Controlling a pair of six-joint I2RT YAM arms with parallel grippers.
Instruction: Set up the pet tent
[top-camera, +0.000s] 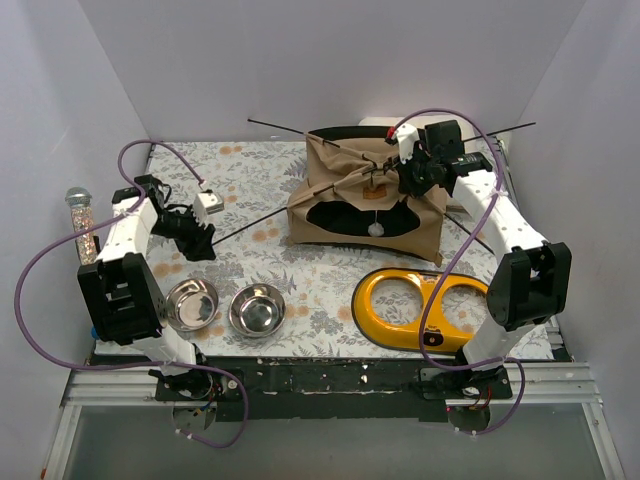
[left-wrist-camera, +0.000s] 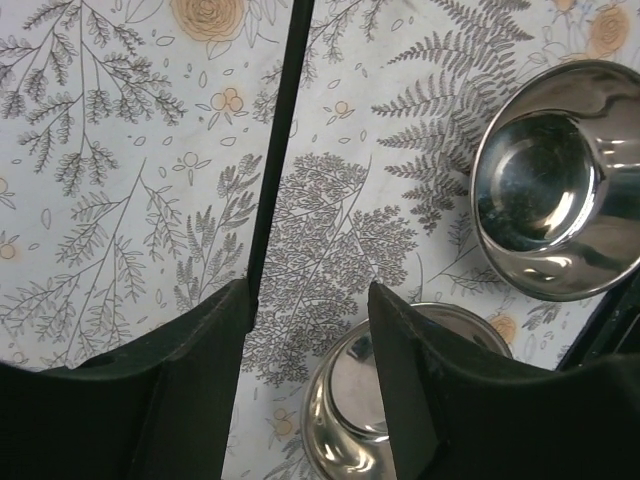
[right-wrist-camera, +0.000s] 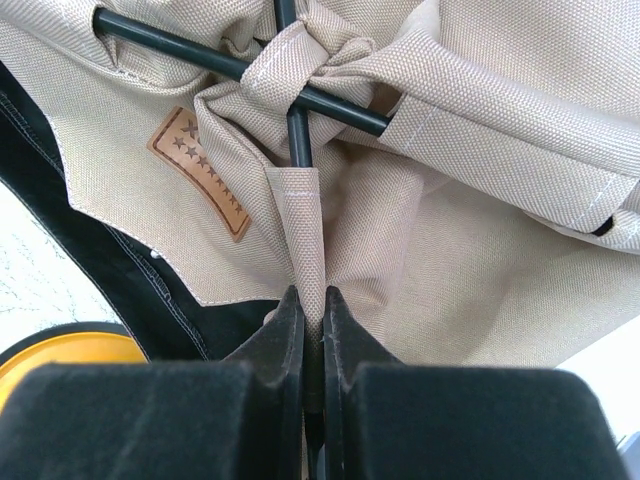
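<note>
Tan fabric pet tent (top-camera: 365, 195) lies slumped at 1 o'clock on the floral tabletop (top-camera: 250, 170), seen from above. Left wrist: left fingers (left-wrist-camera: 200, 400) spread apart, a black rod (left-wrist-camera: 278, 150) at one's tip. Right wrist: right fingers (right-wrist-camera: 285, 335) pinched on the tent's seam.

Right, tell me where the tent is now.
In the top view the tent sits at the table's back right, behind the yellow stand; the right gripper is shut on its fabric near the peak.
</note>
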